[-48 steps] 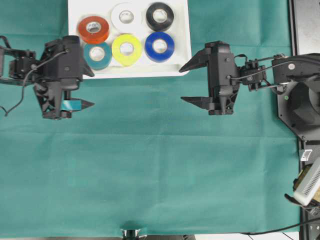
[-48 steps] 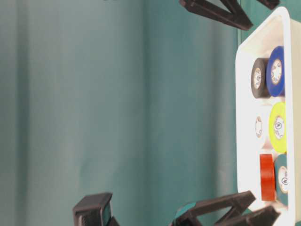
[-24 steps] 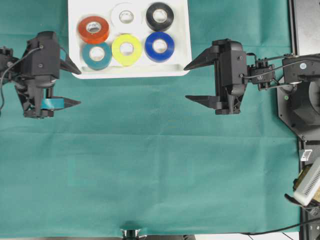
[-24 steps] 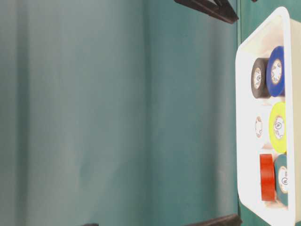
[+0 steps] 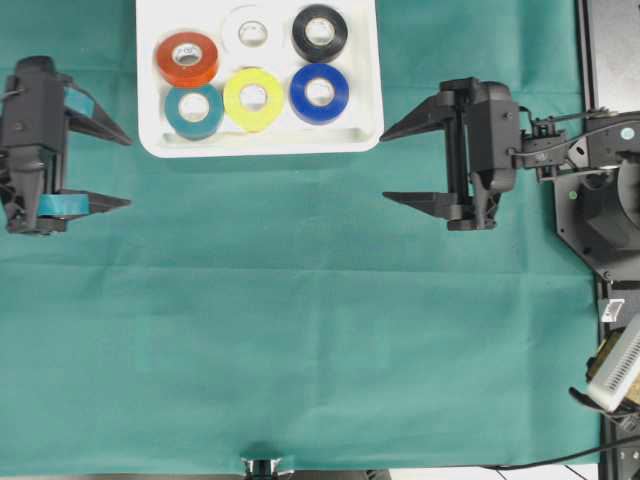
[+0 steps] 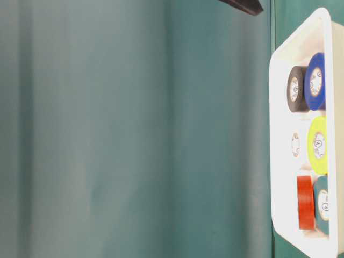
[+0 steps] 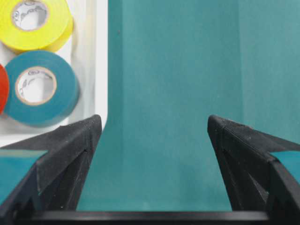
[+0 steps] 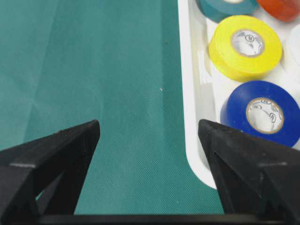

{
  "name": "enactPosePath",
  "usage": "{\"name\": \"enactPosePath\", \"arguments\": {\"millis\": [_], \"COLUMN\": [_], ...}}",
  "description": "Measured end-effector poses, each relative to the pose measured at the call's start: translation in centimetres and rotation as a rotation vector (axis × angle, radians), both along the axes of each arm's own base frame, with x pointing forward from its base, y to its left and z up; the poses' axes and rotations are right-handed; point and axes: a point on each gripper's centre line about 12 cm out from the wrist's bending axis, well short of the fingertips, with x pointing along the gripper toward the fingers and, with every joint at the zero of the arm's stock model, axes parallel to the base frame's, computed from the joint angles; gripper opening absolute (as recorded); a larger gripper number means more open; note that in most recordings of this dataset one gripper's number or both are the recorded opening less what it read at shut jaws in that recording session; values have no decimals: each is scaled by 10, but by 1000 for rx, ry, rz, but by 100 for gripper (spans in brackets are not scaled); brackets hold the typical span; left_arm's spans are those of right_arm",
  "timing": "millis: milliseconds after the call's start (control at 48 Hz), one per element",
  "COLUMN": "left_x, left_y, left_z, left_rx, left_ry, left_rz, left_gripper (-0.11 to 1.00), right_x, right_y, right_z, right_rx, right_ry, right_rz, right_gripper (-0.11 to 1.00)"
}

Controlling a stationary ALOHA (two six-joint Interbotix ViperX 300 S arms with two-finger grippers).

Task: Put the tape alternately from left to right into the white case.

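Showing the white case (image 5: 372,75) at the far edge of the green-covered bench (image 5: 300,330), holding all six rolls in two rows: orange-red tape (image 5: 187,58), white tape (image 5: 251,30) and black tape (image 5: 320,33) behind; teal tape (image 5: 194,110), yellow tape (image 5: 254,98) and blue tape (image 5: 319,93) in front. Left end effector (image 5: 112,167) and right end effector (image 5: 406,162) flank the case, both spread wide and empty.
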Motion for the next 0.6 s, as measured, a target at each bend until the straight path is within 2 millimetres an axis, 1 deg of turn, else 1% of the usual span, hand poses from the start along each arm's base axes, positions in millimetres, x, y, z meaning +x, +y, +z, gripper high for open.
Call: {"name": "enactPosePath", "arguments": {"millis": [83,354,604], "left_x": [-7,-28,-48], "left_y": [0,0,-1], "left_z": [0,10,16], "left_rx": [0,3,4], "left_ry": [-18,-130,-212], "left_rz": [0,1,2], "left_gripper": [97,97,97], "right_x": [-4,-16,-29], "right_y": [1,3,4], "right_z": [2,8,8], "right_rx": [2,0,0], "right_ry": [-15,-67,-87], "right_rz": [3,11,10], "right_gripper": [81,81,82]}}
